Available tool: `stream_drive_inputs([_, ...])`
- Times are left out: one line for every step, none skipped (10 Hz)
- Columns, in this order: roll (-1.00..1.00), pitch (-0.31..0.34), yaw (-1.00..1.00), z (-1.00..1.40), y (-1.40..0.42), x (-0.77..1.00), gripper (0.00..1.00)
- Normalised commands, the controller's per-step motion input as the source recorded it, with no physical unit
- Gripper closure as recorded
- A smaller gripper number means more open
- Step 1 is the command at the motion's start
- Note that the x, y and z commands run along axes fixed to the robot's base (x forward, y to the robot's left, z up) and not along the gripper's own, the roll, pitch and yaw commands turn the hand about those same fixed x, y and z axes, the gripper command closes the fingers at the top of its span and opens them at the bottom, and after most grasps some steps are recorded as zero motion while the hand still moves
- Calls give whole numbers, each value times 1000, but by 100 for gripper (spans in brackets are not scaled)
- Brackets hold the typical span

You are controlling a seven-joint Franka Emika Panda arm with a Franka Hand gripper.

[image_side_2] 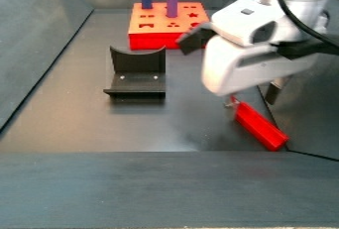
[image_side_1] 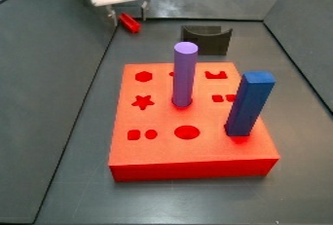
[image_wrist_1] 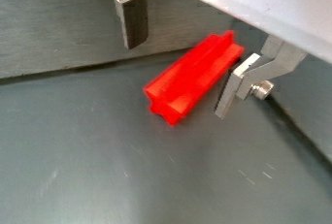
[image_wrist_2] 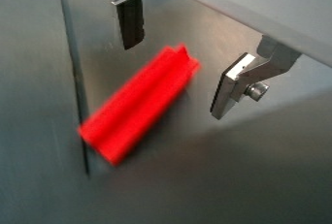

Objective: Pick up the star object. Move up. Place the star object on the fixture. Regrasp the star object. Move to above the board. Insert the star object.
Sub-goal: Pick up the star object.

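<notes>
The step in hand looks like the pick-up of the star object (image_wrist_1: 192,78), and it is not yet held. To do it well, the jaws (image_wrist_1: 182,48) should drop straight down until both pads flank the peg's long sides, square to its length, and only then close; a skewed close would likely roll or slide it along the floor.

Going left to right in a wrist view: one finger (image_wrist_1: 131,19) hangs clear at about eleven o'clock of the peg, the red peg lies flat between, and the second finger (image_wrist_1: 240,82) sits just beside its far end at about three o'clock. The jaws stand apart, clamped on nothing.

In a side view the peg (image_side_2: 260,126) rests on the floor just under the jaws (image_side_2: 252,99), well apart from the fixture (image_side_2: 137,74) and the board (image_side_2: 167,23).
</notes>
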Motion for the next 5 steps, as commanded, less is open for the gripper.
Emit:
stream_drive_inputs([14,-9,83,-1000,60,-63,0])
stream_drive_inputs([0,-19,249,-1000,169,0,0])
stream_drive_inputs([0,-24,366,-1000,217,0,0])
stream_drive_inputs([0,-21,409,-1000,234,86,0])
stream_drive_inputs([0,-13,363,-1000,237,180,0])
